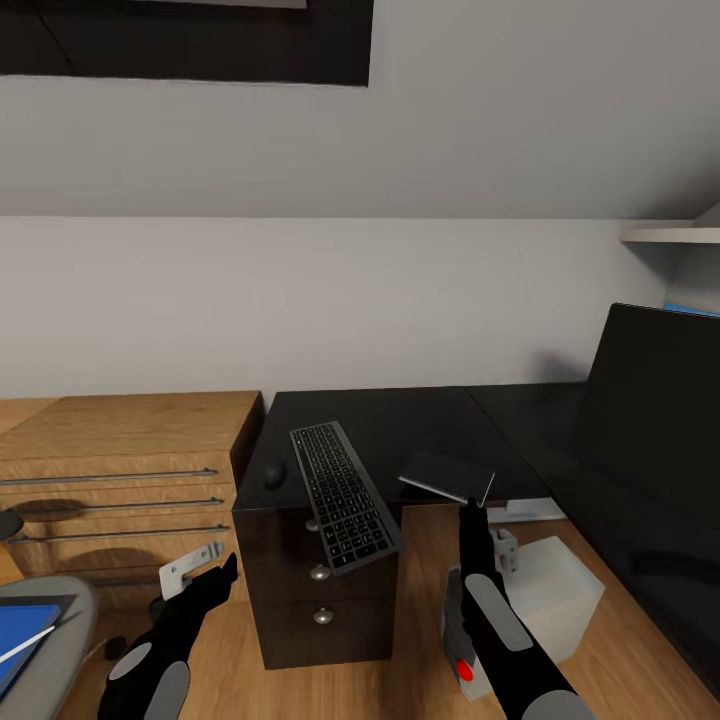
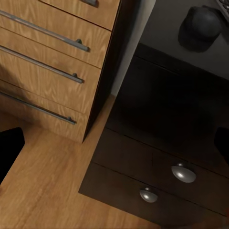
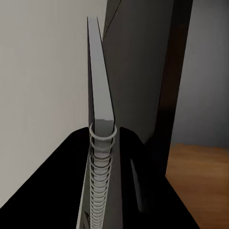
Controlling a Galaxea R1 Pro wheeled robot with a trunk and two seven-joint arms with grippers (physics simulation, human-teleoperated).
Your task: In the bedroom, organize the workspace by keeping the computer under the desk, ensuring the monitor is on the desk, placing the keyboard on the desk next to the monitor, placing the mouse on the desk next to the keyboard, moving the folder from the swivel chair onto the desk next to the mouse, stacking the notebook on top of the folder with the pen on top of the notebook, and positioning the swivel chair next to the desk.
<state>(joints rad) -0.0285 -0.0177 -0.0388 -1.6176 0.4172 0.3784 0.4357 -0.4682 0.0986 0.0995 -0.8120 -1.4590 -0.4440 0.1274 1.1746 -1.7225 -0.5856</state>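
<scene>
mouse [image 1: 275,474] left of keyboard [image 1: 343,495] on desk [image 1: 400,420]

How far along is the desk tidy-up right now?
Done: keyboard and mouse lie on the desk, though the keyboard overhangs the front edge; the monitor stands on it. In hand: the right gripper holds the spiral notebook at the desk edge. Left: the folder with the pen sits on the swivel chair; the computer is on the floor beside the drawers.
</scene>
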